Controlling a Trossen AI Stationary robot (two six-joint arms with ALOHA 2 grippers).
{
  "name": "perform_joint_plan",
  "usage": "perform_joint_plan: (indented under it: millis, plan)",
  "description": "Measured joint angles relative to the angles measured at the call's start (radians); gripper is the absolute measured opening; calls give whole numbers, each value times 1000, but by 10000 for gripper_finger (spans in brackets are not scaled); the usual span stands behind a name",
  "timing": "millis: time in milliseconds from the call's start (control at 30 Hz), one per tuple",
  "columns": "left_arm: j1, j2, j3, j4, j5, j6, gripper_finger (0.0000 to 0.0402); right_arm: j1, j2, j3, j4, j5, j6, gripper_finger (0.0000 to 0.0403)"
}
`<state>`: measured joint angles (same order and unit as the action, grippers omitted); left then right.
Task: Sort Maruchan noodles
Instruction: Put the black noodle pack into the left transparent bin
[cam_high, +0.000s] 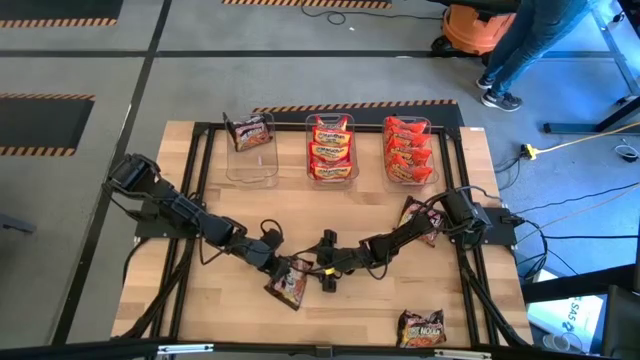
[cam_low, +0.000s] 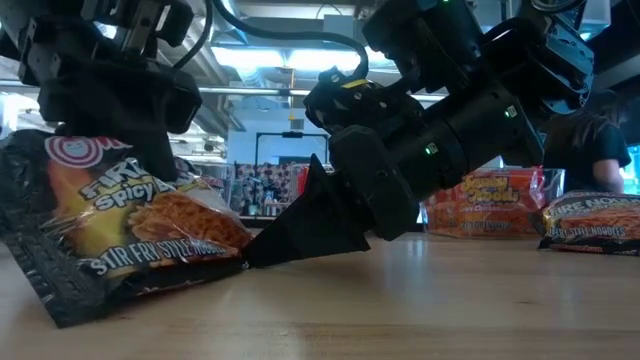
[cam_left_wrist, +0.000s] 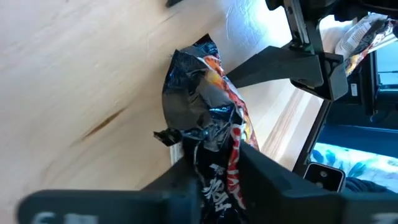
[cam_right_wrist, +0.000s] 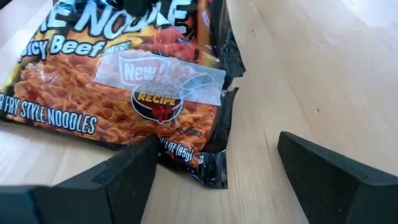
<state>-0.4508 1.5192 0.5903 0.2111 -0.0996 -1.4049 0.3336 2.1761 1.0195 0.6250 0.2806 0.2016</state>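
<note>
Currently, a dark packet (cam_high: 288, 284) is being held by the left gripper (cam_high: 277, 266) near the middle of the table (cam_high: 200, 320), toward its front edge. In the left wrist view the fingers (cam_left_wrist: 261, 174) are being pressed together on the crumpled end of this packet (cam_left_wrist: 208, 124), so the packet is being pinched, not only touched. In the low view the same packet (cam_low: 120, 235) is being kept tilted, with one corner resting on the wood.

The right gripper (cam_high: 328, 275) is being placed just beside the packet, on its right side, with the jaws spread wide. In the right wrist view the two fingers (cam_right_wrist: 118, 180) are being shown well apart, and the end of the packet (cam_right_wrist: 124, 93) is lying just in front of the gap between them, nearer to one finger than to the other. Nothing is being gripped by this gripper.

The long axis of the packet is being directed diagonally, roughly from the left gripper toward the front edge. The left arm is clearly the nearer one, because it is already holding the packet; the right one is only being offered from the side.

At the back, three clear bins are being used: one with a single dark packet (cam_high: 250, 131), one with orange packets (cam_high: 331, 146), one with red packets (cam_high: 408, 150). Two more dark packets are lying loose, one by the right arm's base (cam_high: 421, 218) and one at the front right (cam_high: 421, 328). Probably the held packet is belonging to the left bin (cam_high: 252, 165).
</note>
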Motion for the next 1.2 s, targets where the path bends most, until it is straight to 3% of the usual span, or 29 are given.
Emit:
perform_joint_plan:
  millis: [300,667,933,1200]
  plan:
    - [10,-1,0,10,-2,94,6,0,-1,0,-1,0,0,320]
    - [19,-88,0,-56,9,260,2,0,-119,0,-290,4,-1,321]
    - [68,-259,0,-237,8,498,1,-1,-151,3,-405,-10,-32,321]
    - [186,-468,0,-421,14,776,1,-51,-235,-2,-533,-11,-176,321]
